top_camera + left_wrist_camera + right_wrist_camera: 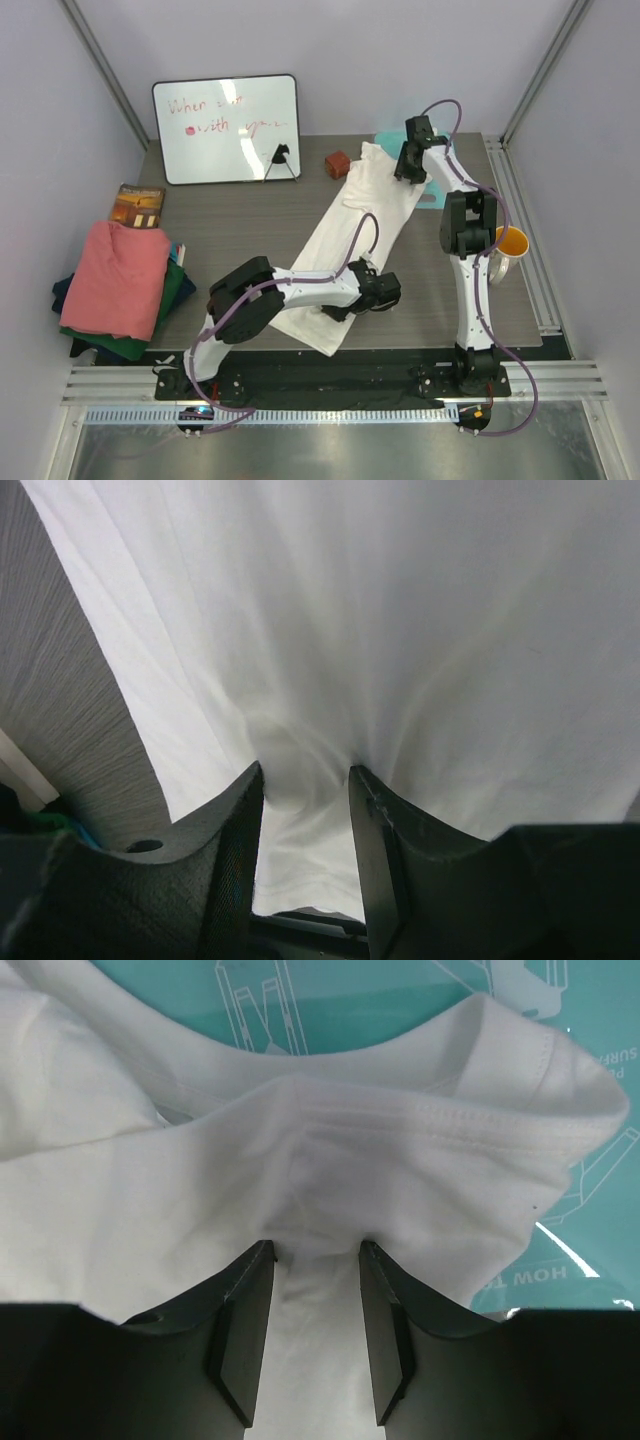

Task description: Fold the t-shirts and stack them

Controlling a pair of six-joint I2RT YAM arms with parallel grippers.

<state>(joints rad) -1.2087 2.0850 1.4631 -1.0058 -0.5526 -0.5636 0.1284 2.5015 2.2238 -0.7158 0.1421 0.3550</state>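
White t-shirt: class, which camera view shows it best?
Top external: the whole white t-shirt lies stretched diagonally across the table. The left wrist view shows only bunched cloth; the right wrist view only its collar end.

The large white cloth t-shirt [350, 240] hides part of the teal printed mat [380, 1005]. The salmon-pink folded t-shirt [120, 275] covers most of the dark green t-shirt [172, 292] and the navy t-shirt [66, 293]. The red handwriting on the whiteboard [225, 128] is faint but mostly readable.
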